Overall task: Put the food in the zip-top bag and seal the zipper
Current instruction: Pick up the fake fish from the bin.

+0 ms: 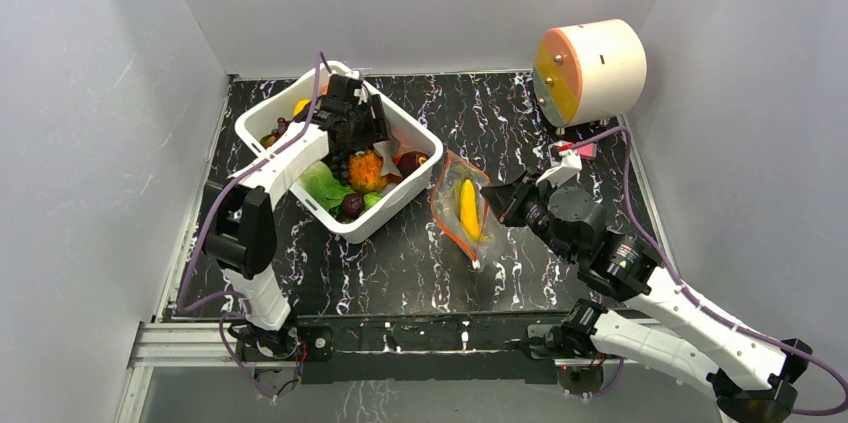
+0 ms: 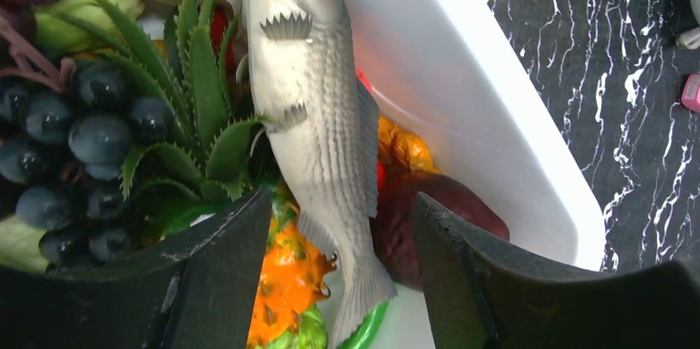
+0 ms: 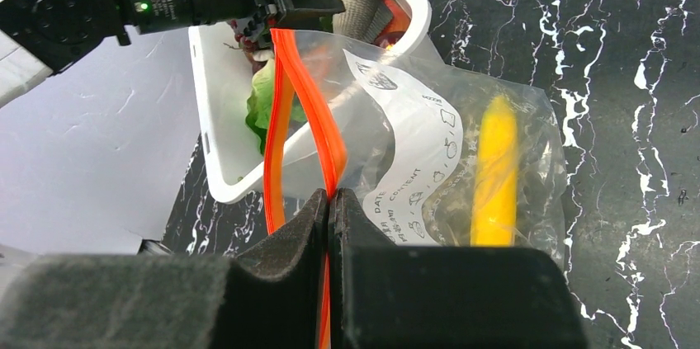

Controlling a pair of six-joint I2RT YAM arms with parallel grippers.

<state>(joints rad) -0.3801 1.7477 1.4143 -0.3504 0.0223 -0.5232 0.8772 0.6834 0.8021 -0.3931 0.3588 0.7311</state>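
Observation:
The white tub (image 1: 420,133) holds the food: a grey fish (image 2: 314,93), an orange pineapple (image 1: 366,171) with a green crown (image 2: 198,93), dark grapes (image 2: 82,134) and greens (image 1: 320,183). My left gripper (image 2: 342,200) is open inside the tub, its jaws on either side of the fish's tail and apart from it. The clear zip-top bag (image 1: 485,243) stands right of the tub with a yellow banana (image 3: 494,167) inside. My right gripper (image 3: 330,196) is shut on one side of the red zipper (image 3: 309,110). The bag's mouth gapes open towards the tub.
A white and orange cylinder (image 1: 590,71) sits at the back right. A dark red fruit (image 2: 429,217) lies by the tub's wall (image 2: 462,93). A small pink object (image 2: 692,91) lies on the black marble table (image 1: 400,263). Grey walls enclose three sides.

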